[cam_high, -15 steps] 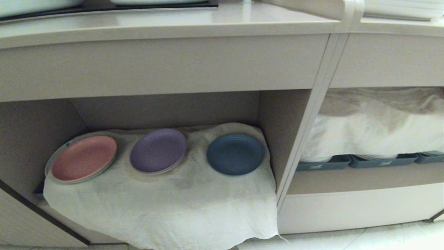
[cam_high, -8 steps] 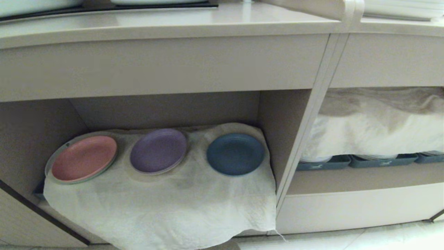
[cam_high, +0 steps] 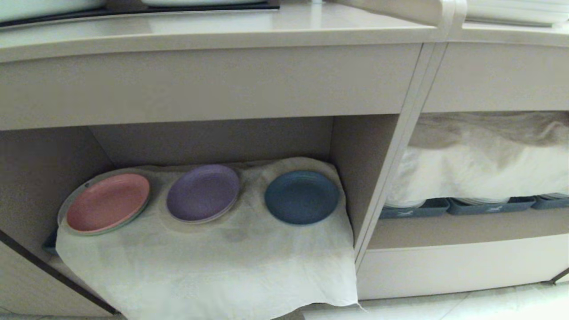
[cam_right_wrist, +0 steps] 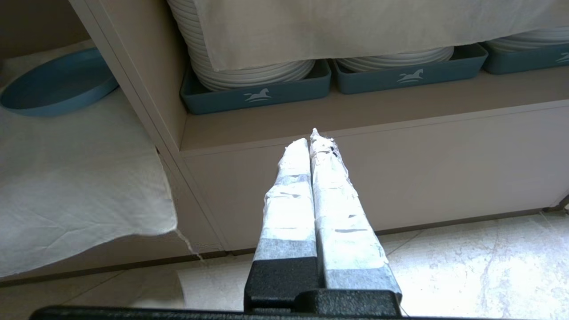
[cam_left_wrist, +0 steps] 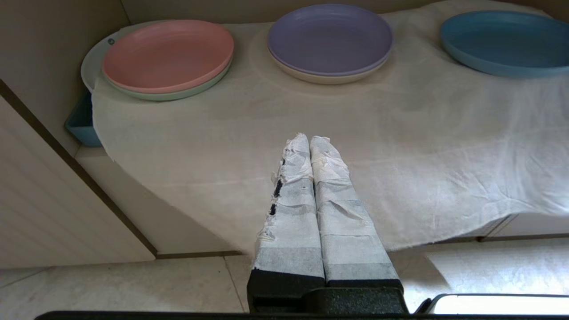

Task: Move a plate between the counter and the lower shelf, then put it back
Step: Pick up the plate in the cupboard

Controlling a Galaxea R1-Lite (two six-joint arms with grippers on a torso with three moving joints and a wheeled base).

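Blue plate (cam_high: 302,197) sits on the shelf (cam_high: 213,138) cloth, mid-frame right of the purple plate, worktop (cam_high: 213,31) bare of it; both claws, left (cam_left_wrist: 310,141) and right (cam_right_wrist: 310,143), pinched closed, empty, so either unstarted or finished, can't tell.

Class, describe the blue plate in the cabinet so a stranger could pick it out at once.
Look below the beige counter into the open lower shelf lined with a rumpled white cloth. Three round plates sit in a row on the cloth. The blue plate is the rightmost, nearest the divider wall, beside the purple plate and the pink plate.
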